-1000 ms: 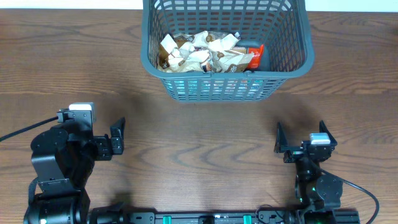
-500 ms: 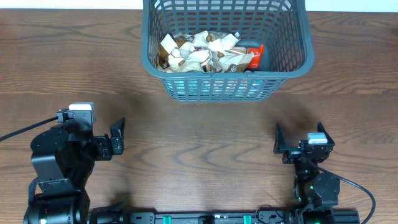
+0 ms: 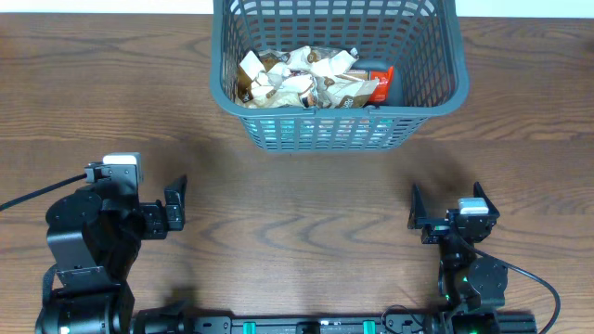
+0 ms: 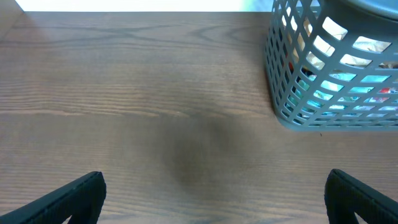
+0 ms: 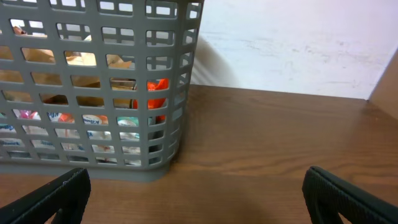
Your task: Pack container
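Observation:
The container (image 3: 445,100), a large grey-blue lattice basket, stands at the back middle of the table. Inside lie several snack packets (image 3: 302,79), mostly tan and white, with an orange one (image 3: 382,85) at the right. The container also shows in the left wrist view (image 4: 283,93) and the right wrist view (image 5: 180,93). My left gripper (image 3: 176,205) is open and empty at the front left, well short of the container. My right gripper (image 3: 447,208) is open and empty at the front right. Only bare wood lies between the fingers in both wrist views (image 4: 214,196) (image 5: 199,196).
The wooden table (image 3: 306,204) runs between the grippers and the container. A white wall (image 5: 292,43) rises behind the table's far edge.
The right arm has barely moved. The left arm and the container's contents have not moved.

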Robot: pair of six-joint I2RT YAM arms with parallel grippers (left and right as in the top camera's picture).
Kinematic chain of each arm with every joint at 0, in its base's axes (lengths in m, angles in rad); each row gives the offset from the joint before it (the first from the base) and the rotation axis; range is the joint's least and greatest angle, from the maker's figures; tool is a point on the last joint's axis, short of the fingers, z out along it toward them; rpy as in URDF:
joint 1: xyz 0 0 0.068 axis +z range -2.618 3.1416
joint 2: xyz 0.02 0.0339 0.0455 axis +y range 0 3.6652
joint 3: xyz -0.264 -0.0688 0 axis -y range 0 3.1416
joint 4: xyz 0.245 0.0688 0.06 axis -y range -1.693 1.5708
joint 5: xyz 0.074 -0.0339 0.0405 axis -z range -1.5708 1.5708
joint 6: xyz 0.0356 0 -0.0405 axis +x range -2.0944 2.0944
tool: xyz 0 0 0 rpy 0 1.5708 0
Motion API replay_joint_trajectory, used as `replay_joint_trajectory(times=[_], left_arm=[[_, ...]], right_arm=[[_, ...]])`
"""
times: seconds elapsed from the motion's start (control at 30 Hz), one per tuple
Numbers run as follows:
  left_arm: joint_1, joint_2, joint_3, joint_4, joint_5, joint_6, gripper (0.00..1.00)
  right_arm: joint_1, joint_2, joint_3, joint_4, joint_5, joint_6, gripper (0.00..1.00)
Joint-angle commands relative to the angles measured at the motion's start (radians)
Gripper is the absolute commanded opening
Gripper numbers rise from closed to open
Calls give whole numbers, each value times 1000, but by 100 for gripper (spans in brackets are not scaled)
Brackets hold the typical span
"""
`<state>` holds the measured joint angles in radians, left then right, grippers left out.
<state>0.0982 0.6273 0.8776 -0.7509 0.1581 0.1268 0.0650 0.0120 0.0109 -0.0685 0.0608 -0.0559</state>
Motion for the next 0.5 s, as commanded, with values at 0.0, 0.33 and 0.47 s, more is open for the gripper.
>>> replay_joint_trajectory(times=[0.0, 0.33, 0.47], left_arm=[[1, 0, -3, 4, 7, -13, 99], [0, -68, -3, -30, 7, 10, 99], [-27, -168, -20, -62, 11, 6, 99]], right_arm=[[12, -6, -5, -1, -1, -12, 99], [12, -6, -5, -1, -1, -12, 99], [12, -6, -5, -1, -1, -12, 99]])
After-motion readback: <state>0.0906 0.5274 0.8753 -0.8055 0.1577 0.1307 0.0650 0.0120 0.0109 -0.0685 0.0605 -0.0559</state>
